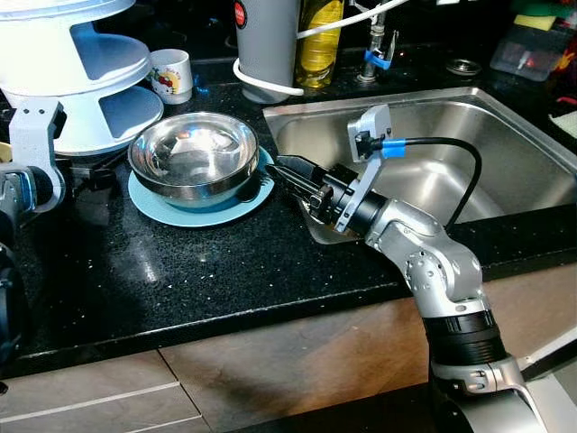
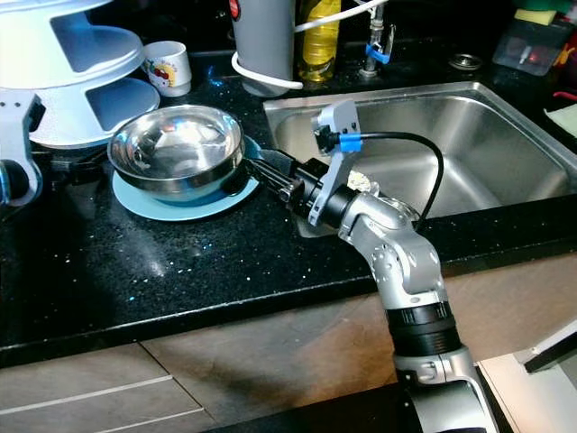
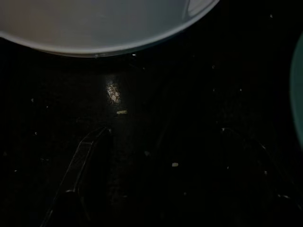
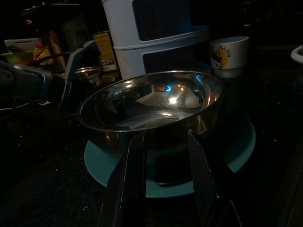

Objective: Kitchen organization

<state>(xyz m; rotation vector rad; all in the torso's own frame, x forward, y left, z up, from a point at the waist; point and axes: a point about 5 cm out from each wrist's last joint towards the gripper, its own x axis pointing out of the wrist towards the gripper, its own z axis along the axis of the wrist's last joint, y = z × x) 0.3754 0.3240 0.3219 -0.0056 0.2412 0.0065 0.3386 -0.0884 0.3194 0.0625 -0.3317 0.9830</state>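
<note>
A shiny steel bowl (image 1: 191, 153) sits on a teal plate (image 1: 171, 209) on the black counter. My right gripper (image 1: 278, 165) reaches in from the sink side, its tips at the plate's right rim just beside the bowl. In the right wrist view this gripper (image 4: 165, 139) is open, with its two fingers (image 4: 135, 161) spread over the plate's near rim and the bowl (image 4: 156, 101) straight ahead. My left arm (image 1: 32, 162) is at the counter's left edge. Its gripper (image 3: 165, 137) hangs open over bare dark counter, below the white rack (image 3: 94, 28).
A white tiered rack (image 1: 81, 81) stands at the back left with a printed mug (image 1: 171, 74) beside it. A grey container (image 1: 268, 41) and an oil bottle (image 1: 320, 36) stand behind the steel sink (image 1: 505, 153). The counter's front edge (image 1: 225, 316) is close.
</note>
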